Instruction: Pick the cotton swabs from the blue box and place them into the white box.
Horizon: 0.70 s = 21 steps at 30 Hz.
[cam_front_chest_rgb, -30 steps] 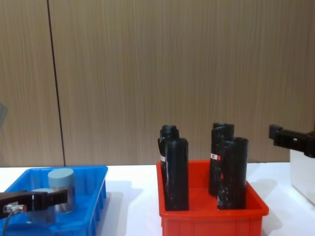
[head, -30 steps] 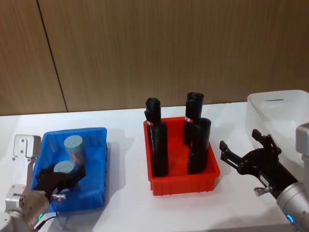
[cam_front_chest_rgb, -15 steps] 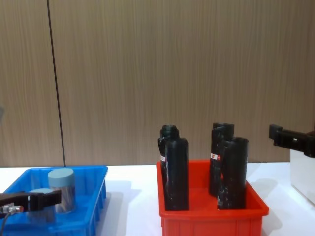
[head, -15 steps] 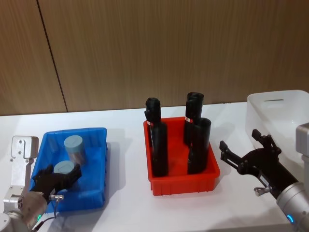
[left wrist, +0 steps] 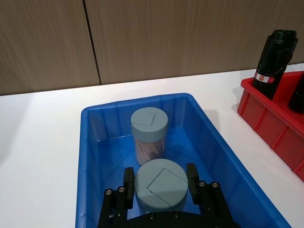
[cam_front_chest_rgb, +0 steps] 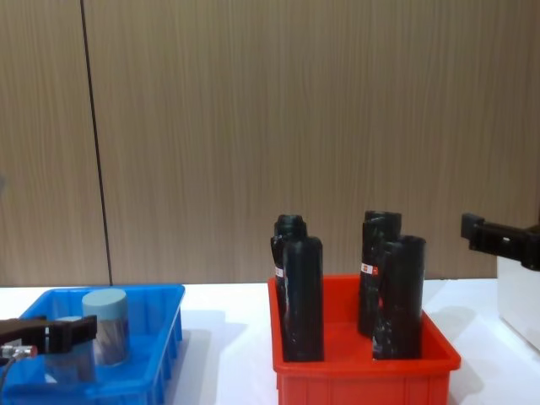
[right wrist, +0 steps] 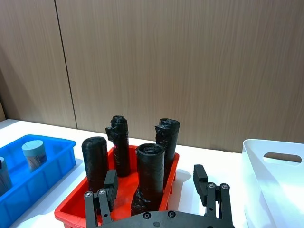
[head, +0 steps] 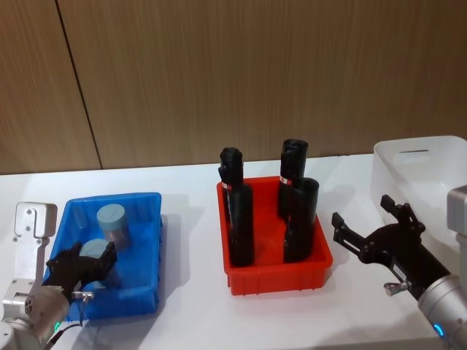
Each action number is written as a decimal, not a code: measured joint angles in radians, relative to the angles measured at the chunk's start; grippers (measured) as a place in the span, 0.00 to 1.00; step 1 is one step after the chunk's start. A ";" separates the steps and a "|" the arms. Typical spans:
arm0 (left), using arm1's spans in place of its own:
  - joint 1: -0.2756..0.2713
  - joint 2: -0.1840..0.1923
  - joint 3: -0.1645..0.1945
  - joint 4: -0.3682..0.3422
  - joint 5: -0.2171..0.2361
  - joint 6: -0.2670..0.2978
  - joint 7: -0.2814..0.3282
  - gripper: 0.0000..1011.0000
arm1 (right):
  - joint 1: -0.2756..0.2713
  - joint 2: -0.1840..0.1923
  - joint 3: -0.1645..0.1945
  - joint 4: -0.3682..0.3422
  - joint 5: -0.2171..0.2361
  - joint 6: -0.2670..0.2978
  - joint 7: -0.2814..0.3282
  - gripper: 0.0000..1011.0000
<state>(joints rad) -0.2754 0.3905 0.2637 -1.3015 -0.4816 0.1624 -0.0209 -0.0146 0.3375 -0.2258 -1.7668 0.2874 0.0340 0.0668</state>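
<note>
I see two cotton swab tubs standing in the blue box; my left gripper is closed around the nearer tub, clamped. At 3 o'clock, past the red bin, my right gripper hangs open, empty, beside the white box

A white table carries three bins in a row: the blue box at left, a red bin in the middle, the white box at far right.

my grippers: black fingers, silver screws | wrists: grey-silver with a tiny teal light | left: thin red/black wire
</note>
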 joint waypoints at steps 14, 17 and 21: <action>-0.005 0.002 -0.007 -0.038 0.014 -0.027 -0.041 0.66 | 0.000 0.000 0.000 0.000 0.000 0.000 0.000 0.99; -0.009 0.003 -0.009 -0.058 0.018 -0.030 -0.062 0.66 | 0.000 0.000 0.000 0.000 0.000 0.000 0.000 0.99; -0.019 0.005 -0.011 -0.093 0.021 -0.025 -0.100 0.66 | 0.000 0.000 0.000 0.000 0.000 0.000 0.000 0.99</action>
<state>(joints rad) -0.2943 0.3959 0.2525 -1.3944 -0.4603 0.1372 -0.1207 -0.0146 0.3374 -0.2258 -1.7668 0.2874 0.0340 0.0667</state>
